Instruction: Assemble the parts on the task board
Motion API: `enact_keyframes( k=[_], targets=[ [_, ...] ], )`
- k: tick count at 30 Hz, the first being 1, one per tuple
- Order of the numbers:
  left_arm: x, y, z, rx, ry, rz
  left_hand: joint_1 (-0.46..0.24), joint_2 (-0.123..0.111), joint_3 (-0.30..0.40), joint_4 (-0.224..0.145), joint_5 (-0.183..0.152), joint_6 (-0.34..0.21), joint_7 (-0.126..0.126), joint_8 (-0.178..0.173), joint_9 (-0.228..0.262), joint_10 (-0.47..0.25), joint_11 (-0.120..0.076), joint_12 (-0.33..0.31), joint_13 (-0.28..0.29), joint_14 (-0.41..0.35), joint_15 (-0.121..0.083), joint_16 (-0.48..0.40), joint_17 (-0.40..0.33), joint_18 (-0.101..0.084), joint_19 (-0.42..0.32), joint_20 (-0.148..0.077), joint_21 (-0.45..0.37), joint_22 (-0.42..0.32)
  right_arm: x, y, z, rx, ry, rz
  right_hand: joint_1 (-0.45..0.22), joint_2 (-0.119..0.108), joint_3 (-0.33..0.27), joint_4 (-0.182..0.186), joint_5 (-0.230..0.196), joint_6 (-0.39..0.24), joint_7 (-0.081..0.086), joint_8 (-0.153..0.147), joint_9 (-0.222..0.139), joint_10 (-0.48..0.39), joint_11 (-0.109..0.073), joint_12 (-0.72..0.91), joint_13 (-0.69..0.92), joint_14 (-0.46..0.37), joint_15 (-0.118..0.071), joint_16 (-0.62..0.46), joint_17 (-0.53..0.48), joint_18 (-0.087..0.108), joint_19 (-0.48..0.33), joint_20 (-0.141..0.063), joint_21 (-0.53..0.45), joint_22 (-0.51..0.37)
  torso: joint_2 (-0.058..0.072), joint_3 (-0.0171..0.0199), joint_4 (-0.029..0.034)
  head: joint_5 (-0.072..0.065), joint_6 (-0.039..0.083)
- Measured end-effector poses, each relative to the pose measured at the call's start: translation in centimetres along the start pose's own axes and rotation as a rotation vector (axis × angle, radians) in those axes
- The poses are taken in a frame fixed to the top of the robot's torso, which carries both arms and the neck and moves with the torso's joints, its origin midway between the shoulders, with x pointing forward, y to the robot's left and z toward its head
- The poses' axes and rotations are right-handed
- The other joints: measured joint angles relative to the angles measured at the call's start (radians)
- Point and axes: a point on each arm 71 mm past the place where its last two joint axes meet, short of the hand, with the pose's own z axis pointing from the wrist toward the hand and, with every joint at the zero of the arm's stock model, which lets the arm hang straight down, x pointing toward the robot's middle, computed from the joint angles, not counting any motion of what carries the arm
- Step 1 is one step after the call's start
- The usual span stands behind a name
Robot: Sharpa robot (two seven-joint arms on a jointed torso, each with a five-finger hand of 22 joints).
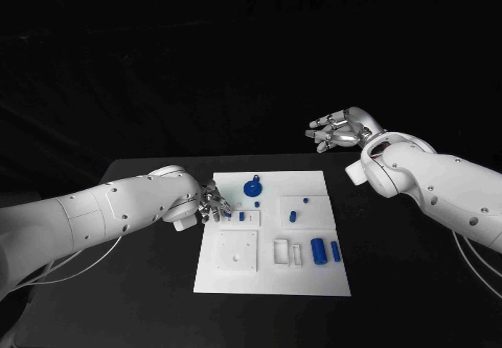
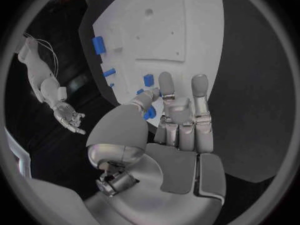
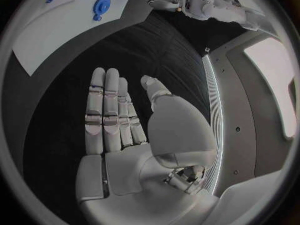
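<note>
left hand pinching a blue part — right hand flat, bare

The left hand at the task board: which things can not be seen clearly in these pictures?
- Head view: the left hand covers the edge of the task board, so contact with a part is unclear.
- Left wrist view: a small blue part sits by the fingers, half hidden by the thumb; a grip is uncertain.
- Head view: the small part shapes are too small to tell.
</note>
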Motion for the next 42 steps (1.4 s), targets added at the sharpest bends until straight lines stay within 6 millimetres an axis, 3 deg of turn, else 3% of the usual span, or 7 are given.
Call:
enact_keyframes(
  k=[17,42],
  targets=[
    [0.32,-0.10,0.36,-0.007,0.001,0.023,0.000,0.000,0.000,0.000,0.005,0.000,0.000,0.000,0.006,0.000,0.000,0.011,-0.002,0.001,0.001,-0.004,0.009,0.000,0.004,-0.004,0.004,0.001,0.00,-0.05,-0.02,0.001,0.001,0.000,0.000,0.000,0.000,0.000,0.007,0.000,0.000,0.000,0.000,0.000,0.000,0.000,0.000,0.000,0.000,0.000,0.000,0.000,0.000,0.000,0.000,-0.001,0.000,-0.0016,0.0017,-0.008,-0.001],
    [0.56,-0.17,0.47,0.007,0.006,0.067,0.001,0.001,0.000,0.000,0.004,0.000,0.000,-0.005,0.020,0.000,0.000,0.011,-0.003,0.001,0.002,-0.008,0.008,0.000,0.004,-0.004,0.004,0.000,0.01,-0.16,-0.08,0.002,0.001,0.000,0.000,0.000,0.000,0.000,0.007,0.000,0.000,0.000,0.000,0.000,0.000,0.000,0.000,0.000,0.000,0.000,0.000,0.000,0.000,0.000,0.000,-0.001,0.000,-0.0017,0.0012,-0.003,-0.003]
  ],
)
